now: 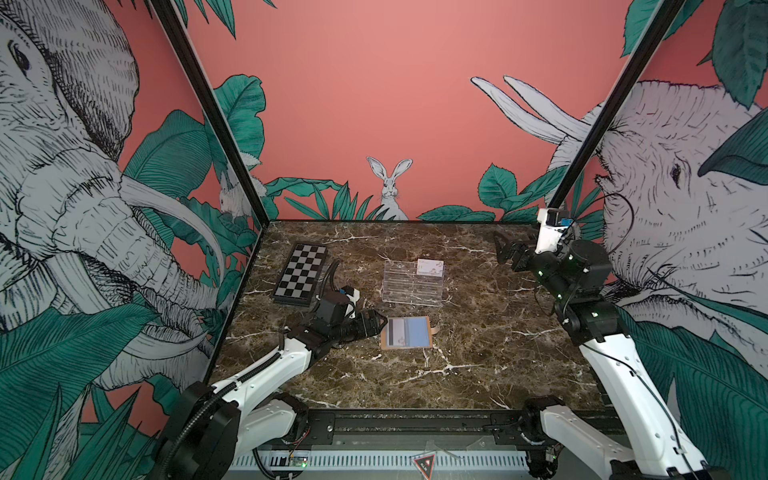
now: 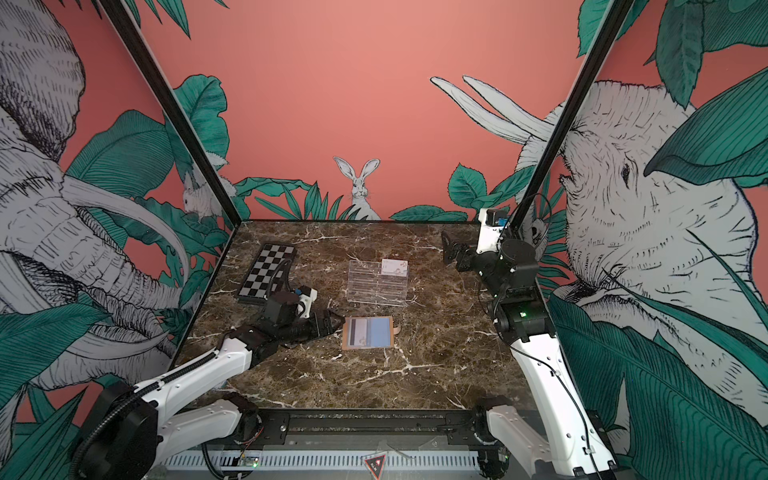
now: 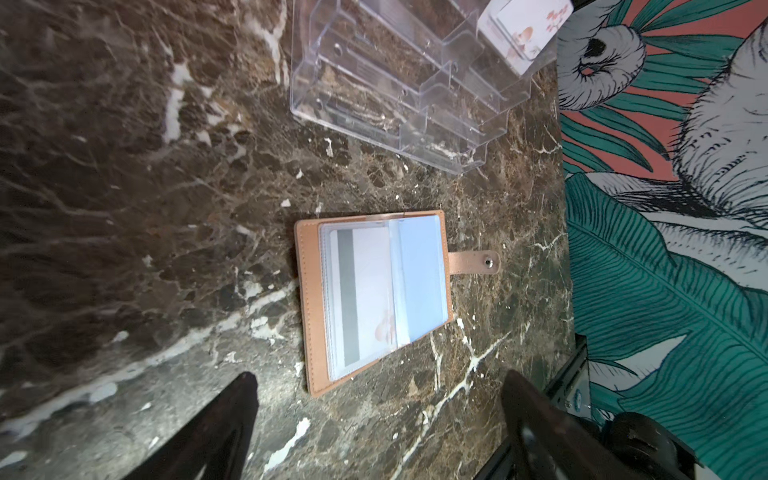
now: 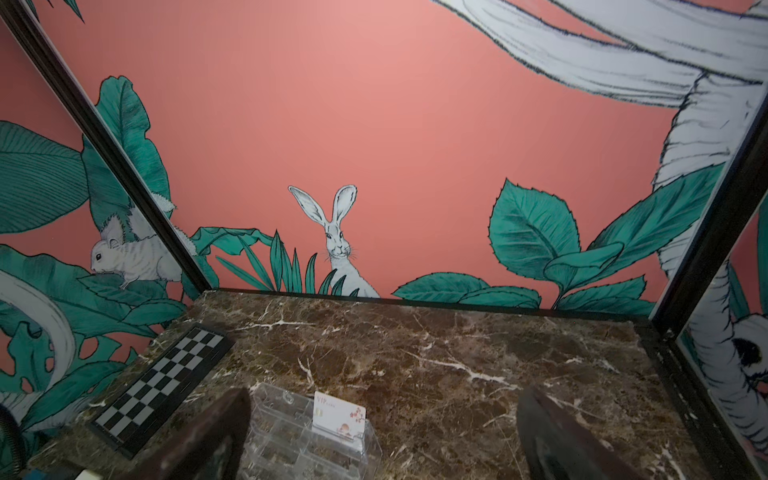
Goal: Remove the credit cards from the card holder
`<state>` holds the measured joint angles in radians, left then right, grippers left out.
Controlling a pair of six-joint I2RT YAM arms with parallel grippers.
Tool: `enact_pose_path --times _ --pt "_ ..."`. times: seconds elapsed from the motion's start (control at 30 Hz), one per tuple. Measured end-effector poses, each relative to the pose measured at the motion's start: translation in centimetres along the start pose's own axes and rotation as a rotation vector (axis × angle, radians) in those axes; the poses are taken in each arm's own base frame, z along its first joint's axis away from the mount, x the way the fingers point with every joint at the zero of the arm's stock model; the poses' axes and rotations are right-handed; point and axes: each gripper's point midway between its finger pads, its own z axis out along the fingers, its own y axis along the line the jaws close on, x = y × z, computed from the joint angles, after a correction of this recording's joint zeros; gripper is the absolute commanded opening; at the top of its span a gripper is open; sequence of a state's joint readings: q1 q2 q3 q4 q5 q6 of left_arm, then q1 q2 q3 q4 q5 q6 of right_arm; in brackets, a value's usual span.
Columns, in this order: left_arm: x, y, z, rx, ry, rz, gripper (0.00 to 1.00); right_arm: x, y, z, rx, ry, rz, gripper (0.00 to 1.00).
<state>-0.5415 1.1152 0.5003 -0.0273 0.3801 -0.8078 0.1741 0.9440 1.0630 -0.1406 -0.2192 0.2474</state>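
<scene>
Both top views: card holder (image 1: 407, 332) (image 2: 368, 332) lies open and flat mid-table, on the near side of the clear acrylic tiered rack (image 1: 411, 286), apart from it. The table (image 1: 478, 353) is dark marble. Credit cards (image 1: 401, 334) sit in the holder's sleeves. One more whitish card (image 1: 430, 267) stands upright at the right end of the rack's rear tier. The chessboard (image 1: 300, 270) lies flat, far left. Left claw (image 1: 380, 322) is low over the table, just beside the holder's left edge. Right claw (image 1: 503, 247) is raised at the far right, well apart from everything.

Left wrist view: left claw (image 3: 379, 386) has its fingers spread wide with nothing between them. The holder's near corner sits just ahead of the gap, not touching either finger (image 3: 232, 415). In the clear sleeves are a whitish card with a grey stripe (image 3: 365, 291) and a pale blue card (image 3: 422, 274). The snap tab (image 3: 473, 264) is unfastened and lies flat on the table.

Right wrist view: right claw (image 4: 384, 395) is spread wide and empty, above the table. The rack is below it, with the card marked VIP in it. The holder is out of frame.
</scene>
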Motion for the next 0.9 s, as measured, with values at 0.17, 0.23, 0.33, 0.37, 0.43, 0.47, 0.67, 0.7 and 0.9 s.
enact_pose_path --times 0.17,0.23,0.33,0.37,0.43,0.47,0.67,0.7,0.9 --pt "0.2 -0.2 0.7 0.038 0.011 -0.054 0.89 3.0 0.3 0.0 -0.032 0.097 0.049 0.98" --pt "0.5 -0.2 1.0 0.050 0.020 -0.071 0.89 4.3 0.5 0.0 -0.048 0.137 0.070 0.98" --pt "0.7 -0.1 1.3 0.059 0.030 -0.089 0.89 6.0 0.8 0.0 -0.072 0.189 0.100 0.97" --pt "0.7 -0.1 1.3 0.062 0.031 -0.091 0.89 6.6 0.9 0.0 -0.078 0.204 0.110 0.97" --pt "0.7 -0.1 1.3 0.067 0.030 -0.099 0.88 8.0 1.3 -0.1 -0.105 0.242 0.137 0.97" --pt "0.7 -0.1 1.4 0.069 0.029 -0.100 0.88 8.6 1.5 -0.2 -0.118 0.259 0.148 0.97" --pt "1.0 0.5 1.9 0.066 0.032 -0.117 0.85 12.0 2.3 -0.4 -0.175 0.350 0.223 0.94" --pt "1.2 0.8 2.0 0.061 0.037 -0.125 0.84 12.6 2.3 -0.5 -0.177 0.368 0.233 0.93" --pt "1.8 1.7 3.1 0.047 0.068 -0.150 0.84 16.3 3.0 -0.3 -0.191 0.476 0.278 0.90"
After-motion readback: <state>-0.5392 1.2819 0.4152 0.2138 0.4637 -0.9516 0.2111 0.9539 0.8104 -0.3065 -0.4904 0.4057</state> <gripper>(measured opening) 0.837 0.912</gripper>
